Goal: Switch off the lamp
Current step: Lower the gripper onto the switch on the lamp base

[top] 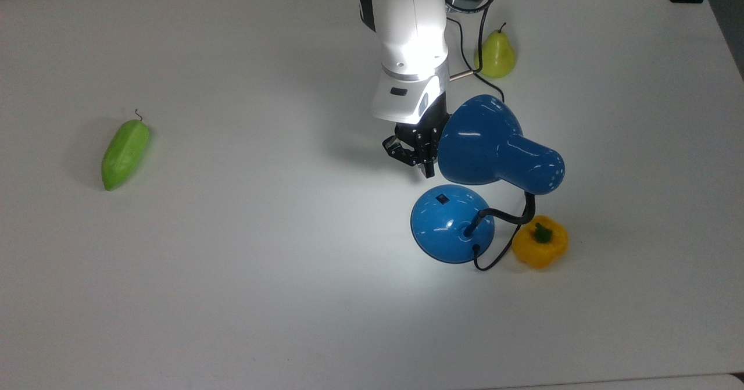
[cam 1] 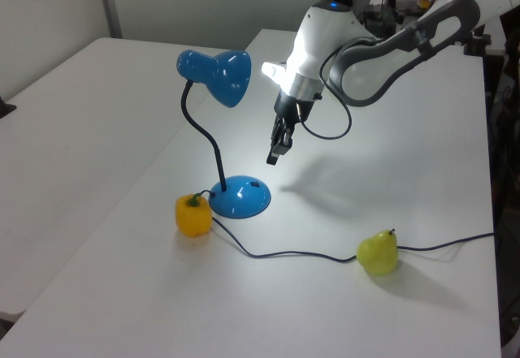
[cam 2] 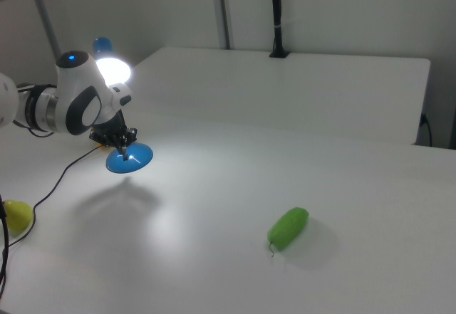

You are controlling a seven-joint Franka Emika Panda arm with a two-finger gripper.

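Note:
The lamp is glossy blue and lit, throwing a bright patch on the white table. Its bell shade point(top: 494, 143) hangs over the round base point(top: 450, 224), joined by a black gooseneck point(top: 511, 215). A small black switch point(top: 443, 199) sits on the base's dome. My gripper point(top: 429, 172) points down with its fingers shut and nothing held, right beside the shade's rim on the top view's left. In the left view the gripper point(cam 1: 274, 157) hovers a little above the base point(cam 1: 240, 197), apart from the switch point(cam 1: 255, 184). In the right view the gripper point(cam 2: 127, 150) is just over the base point(cam 2: 130, 161).
The lamp's black cord point(top: 465, 58) runs past a yellow-green pear point(top: 494, 56) toward the table's far edge. A yellow bell pepper point(top: 540, 242) sits against the base's right side in the top view. A green vegetable point(top: 125, 153) lies far to the top view's left.

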